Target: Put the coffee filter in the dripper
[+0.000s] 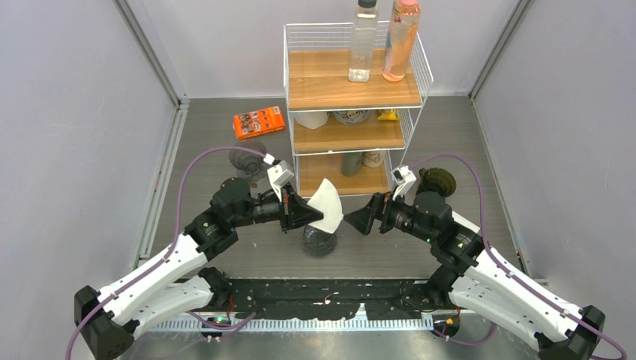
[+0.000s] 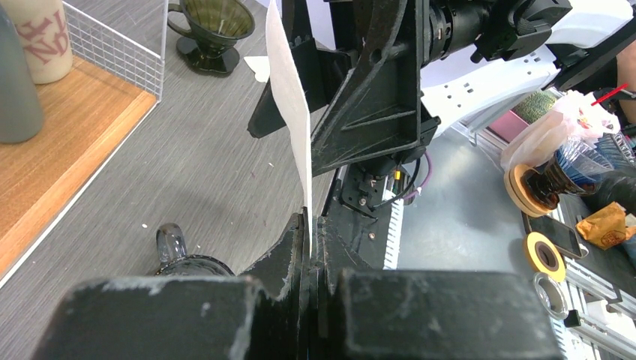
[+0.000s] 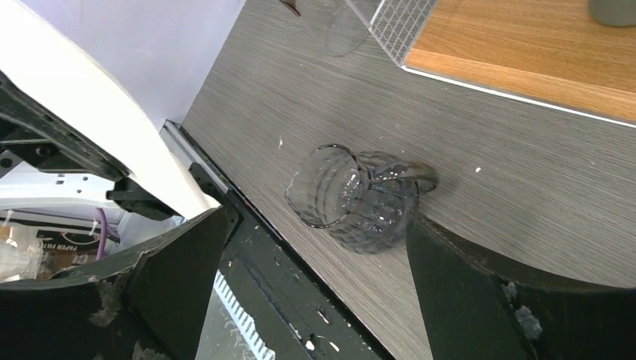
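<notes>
My left gripper [image 1: 304, 215] is shut on a white paper coffee filter [image 1: 328, 204] and holds it upright in the air. In the left wrist view the filter [image 2: 289, 97] stands edge-on, pinched at its lower tip. A smoked glass jug [image 1: 320, 240] sits on the table just below the filter, its handle showing in the left wrist view [image 2: 171, 241]. My right gripper [image 1: 358, 219] is open and empty, facing the filter from the right. In the right wrist view the jug [image 3: 358, 196] lies between and beyond the open fingers [image 3: 180, 277], with the filter [image 3: 97, 127] at left.
A wire rack with wooden shelves [image 1: 352, 90] stands at the back, two bottles [image 1: 363, 41] on top. An orange packet [image 1: 259, 121] lies left of it. A dark dripper [image 1: 437, 180] sits behind my right arm, a glass piece [image 1: 247, 159] behind my left.
</notes>
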